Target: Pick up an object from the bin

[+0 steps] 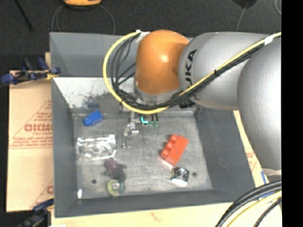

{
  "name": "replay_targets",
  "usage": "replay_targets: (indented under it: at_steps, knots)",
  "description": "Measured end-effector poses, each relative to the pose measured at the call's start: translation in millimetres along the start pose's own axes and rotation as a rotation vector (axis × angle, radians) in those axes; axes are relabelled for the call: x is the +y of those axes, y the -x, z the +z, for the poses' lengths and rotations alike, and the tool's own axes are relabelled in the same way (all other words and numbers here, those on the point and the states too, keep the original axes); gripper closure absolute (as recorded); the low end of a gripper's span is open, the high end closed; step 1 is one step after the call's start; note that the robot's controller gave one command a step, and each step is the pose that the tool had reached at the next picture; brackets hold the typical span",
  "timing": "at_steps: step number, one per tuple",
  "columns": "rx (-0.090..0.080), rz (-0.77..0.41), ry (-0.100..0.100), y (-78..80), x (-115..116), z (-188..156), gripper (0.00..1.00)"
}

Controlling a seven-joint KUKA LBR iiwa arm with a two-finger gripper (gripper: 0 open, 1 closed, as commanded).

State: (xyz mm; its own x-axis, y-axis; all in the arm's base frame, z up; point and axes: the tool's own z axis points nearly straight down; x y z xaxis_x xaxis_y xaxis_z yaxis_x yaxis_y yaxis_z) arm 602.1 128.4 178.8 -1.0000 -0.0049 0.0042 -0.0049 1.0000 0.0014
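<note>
- Clock calls below: 12 is the top of the camera view, centred on the floor of the grey metal bin (61,150).
- You've got the arm (236,74) coming in from 3 o'clock, with its rounded orange wrist cover (161,63) over the 12 o'clock part of the floor and a yellow cable (105,67) looped round it.
- The pincer (129,132) hangs under that cover, just toward 11 o'clock of floor centre, above bare metal.
- Pincer state: you can't tell from here whether it's spread or pressed together. Nothing visibly pinched.
- Nearest thing is a clear crinkled plastic bag (96,146), lying flat at 9 o'clock, just beside the pincer on its 8 o'clock side. Touching or apart, can't tell.
- A small blue plastic block (93,118) sits at 10 o'clock, near the back-left corner of the floor, apart from the bag.
- An orange-red studded toy brick (173,148) sits at 3 o'clock, tilted, well apart from the pincer.
- A small round silver-and-black metal part (180,174) sits at 5 o'clock, just below the brick.
- A dark purple lump (113,167) sits at 7 o'clock, below the bag, with a round yellow-green ring-shaped piece (114,187) right under it by the front wall.
- A tiny white scrap (79,192) lies in the 8 o'clock front-left corner.
- Things lie spread out singly, no heap.
</note>
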Motion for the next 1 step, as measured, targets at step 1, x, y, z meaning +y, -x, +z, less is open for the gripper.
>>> replay_targets:
  at_steps: [1]
  knots:
    - [-0.012, -0.092, 0.000, -23.1, 92.8, 108.2, 0.00]
